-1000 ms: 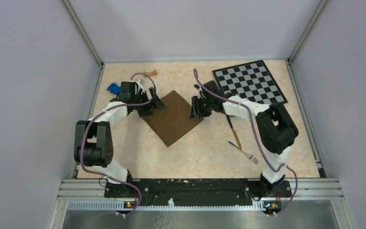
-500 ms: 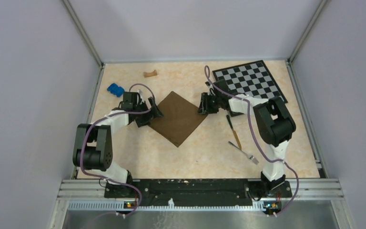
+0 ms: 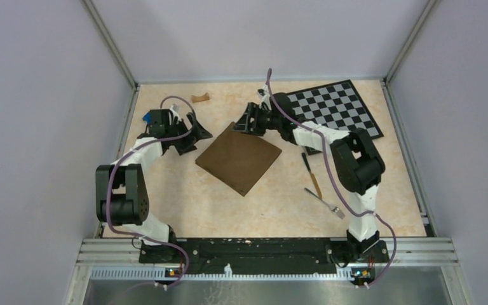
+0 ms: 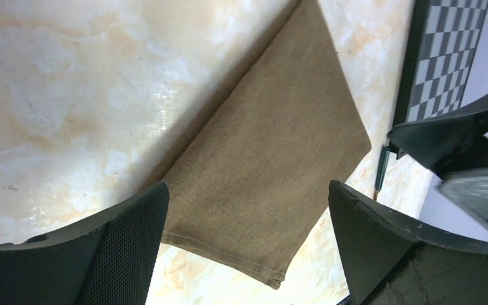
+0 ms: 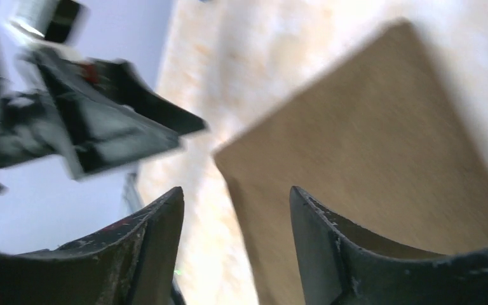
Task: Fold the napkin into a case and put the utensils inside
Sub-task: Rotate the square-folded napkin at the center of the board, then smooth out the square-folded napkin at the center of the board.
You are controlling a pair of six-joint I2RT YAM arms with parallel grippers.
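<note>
The napkin (image 3: 238,159) lies flat near the middle of the worktop (image 3: 184,197), a dark-brown four-sided sheet turned so that one corner points toward the arm bases and another toward the far wall. In the left wrist view the napkin (image 4: 267,165) shows a hemmed near edge (whether it is doubled over I cannot tell).

The right gripper (image 3: 240,124) sits at the far corner of the cloth. Its wrist view shows the right gripper (image 5: 236,197) with its fingers spread and nothing between them, the napkin (image 5: 381,165) blurred beyond the gap. No fingertip touches the cloth.

The left gripper (image 3: 197,135) is near the napkin's far-left edge, also spread wide and holding nothing; in its own camera the left gripper (image 4: 248,190) frames the cloth between its two black fingers.

Right of the napkin, apart from it, lie the knife (image 3: 311,173) and, nearer the bases, the fork (image 3: 324,203).

Farther out, a checkerboard (image 3: 333,109) fills the far-right corner, a small tan piece (image 3: 199,98) lies by the far edge, and a blue block (image 3: 147,117) peeks out beside the left arm.
</note>
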